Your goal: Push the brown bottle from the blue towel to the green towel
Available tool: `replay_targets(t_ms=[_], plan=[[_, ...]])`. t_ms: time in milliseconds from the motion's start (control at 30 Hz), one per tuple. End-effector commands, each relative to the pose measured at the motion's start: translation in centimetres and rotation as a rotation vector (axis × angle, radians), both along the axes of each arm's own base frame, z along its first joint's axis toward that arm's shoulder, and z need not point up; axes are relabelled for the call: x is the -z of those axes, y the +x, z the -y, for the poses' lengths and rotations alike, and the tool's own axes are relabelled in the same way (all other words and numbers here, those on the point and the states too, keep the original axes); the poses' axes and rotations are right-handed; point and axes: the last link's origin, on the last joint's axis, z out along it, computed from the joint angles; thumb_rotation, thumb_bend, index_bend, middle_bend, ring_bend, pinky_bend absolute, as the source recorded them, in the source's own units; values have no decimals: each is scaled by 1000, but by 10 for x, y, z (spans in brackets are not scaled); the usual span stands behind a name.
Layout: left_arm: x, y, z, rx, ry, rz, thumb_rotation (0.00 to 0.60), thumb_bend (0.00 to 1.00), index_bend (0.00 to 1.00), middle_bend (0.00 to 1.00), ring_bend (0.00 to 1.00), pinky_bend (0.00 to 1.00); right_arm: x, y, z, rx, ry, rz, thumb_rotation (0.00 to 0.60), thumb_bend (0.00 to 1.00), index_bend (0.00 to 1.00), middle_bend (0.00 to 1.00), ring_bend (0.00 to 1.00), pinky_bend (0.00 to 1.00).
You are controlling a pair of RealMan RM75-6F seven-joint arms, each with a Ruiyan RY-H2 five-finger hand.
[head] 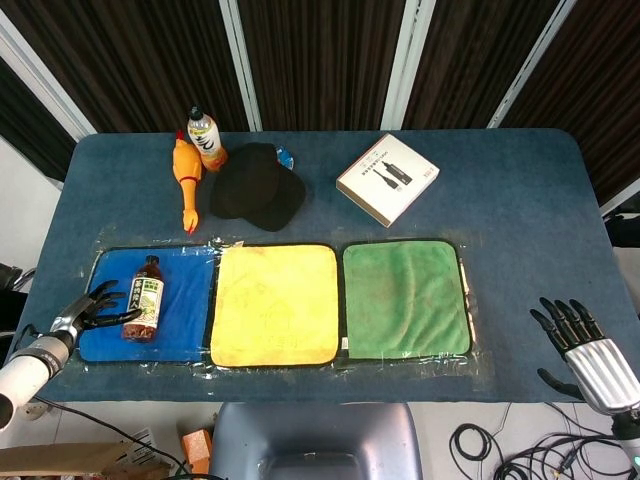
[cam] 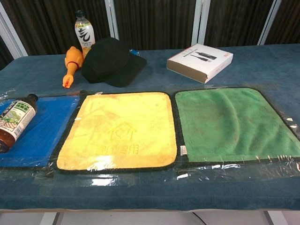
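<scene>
The brown bottle (head: pixel 144 298) (cam: pixel 14 122) lies on its side on the blue towel (head: pixel 185 300) (cam: pixel 44 126), cap pointing away from me. The green towel (head: pixel 405 298) (cam: pixel 232 123) lies flat at the right end of the towel row. In the head view my left hand (head: pixel 92 308) rests low over the blue towel's left edge, fingers spread, its fingertips just beside the bottle. My right hand (head: pixel 583 345) hovers off the table's right front corner, fingers apart, holding nothing. Neither hand shows in the chest view.
A yellow towel (head: pixel 275 303) lies between the blue and green ones. At the back stand a rubber chicken (head: pixel 186 180), a clear bottle (head: pixel 205 138), a black cap (head: pixel 255 186) and a white box (head: pixel 387 178).
</scene>
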Motion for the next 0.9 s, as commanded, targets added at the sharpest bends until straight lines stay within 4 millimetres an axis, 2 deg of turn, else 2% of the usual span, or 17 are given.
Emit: replay_targets(t_ms=[33, 333, 433, 900], plan=[[1, 1, -3, -10, -13, 9, 485, 161, 15, 186, 125, 259, 0, 0, 0, 0, 0, 1, 600, 139, 0, 6, 0, 0], [5, -1, -9, -10, -36, -5, 482, 159, 26, 198, 136, 259, -1, -2, -2, 10, 6, 5, 600, 139, 0, 6, 0, 0], [6, -3, -16, -8, -28, -22, 484, 158, 26, 197, 137, 259, -2, -2, -5, 11, 19, 13, 600, 139, 0, 6, 0, 0], [14, -2, -21, -71, -90, 9, 527, 156, 17, 197, 136, 293, -5, -4, -6, 13, 6, 19, 600, 139, 0, 6, 0, 0]])
